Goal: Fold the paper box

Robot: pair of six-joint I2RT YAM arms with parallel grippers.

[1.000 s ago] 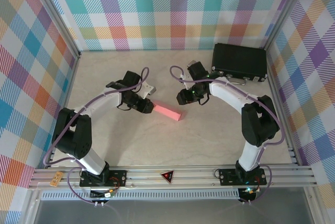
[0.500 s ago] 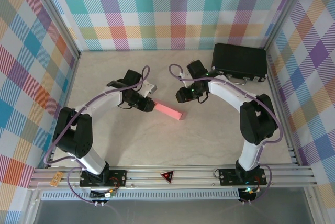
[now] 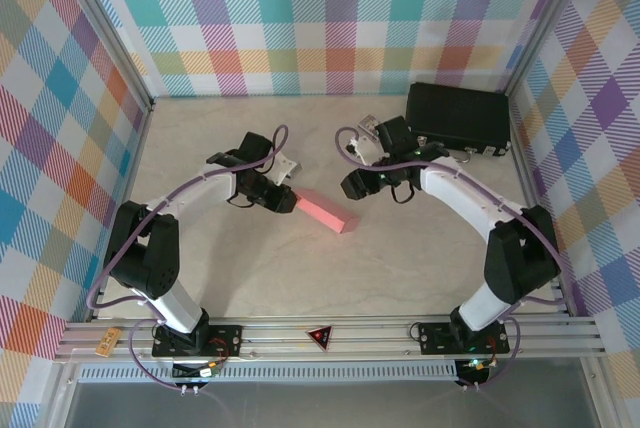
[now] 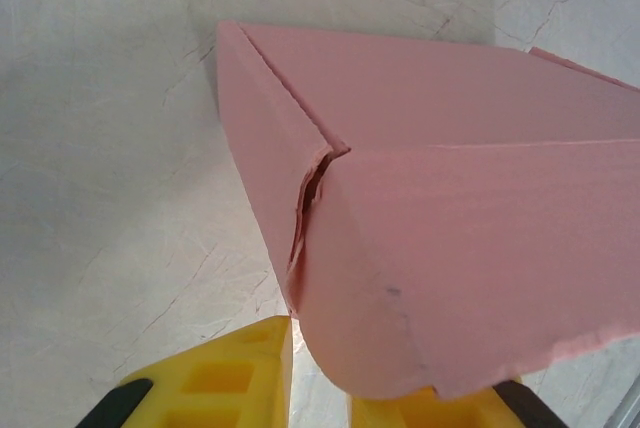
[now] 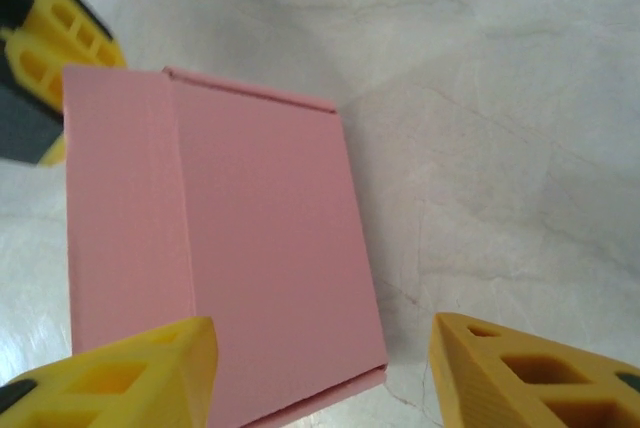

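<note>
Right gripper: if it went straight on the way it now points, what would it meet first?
The paper box, lying just ahead of the open right gripper, mostly toward one finger's side; how far off is hard to judge.

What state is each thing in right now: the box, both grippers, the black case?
paper box: folded into a long box, not fully closed, one corner seam gaping a little, not gripped.
left gripper: nearly shut, at the paper box's end.
right gripper: open, poised over the box, not gripping it.
black case: closed, lying flat, apart from the box.
</note>
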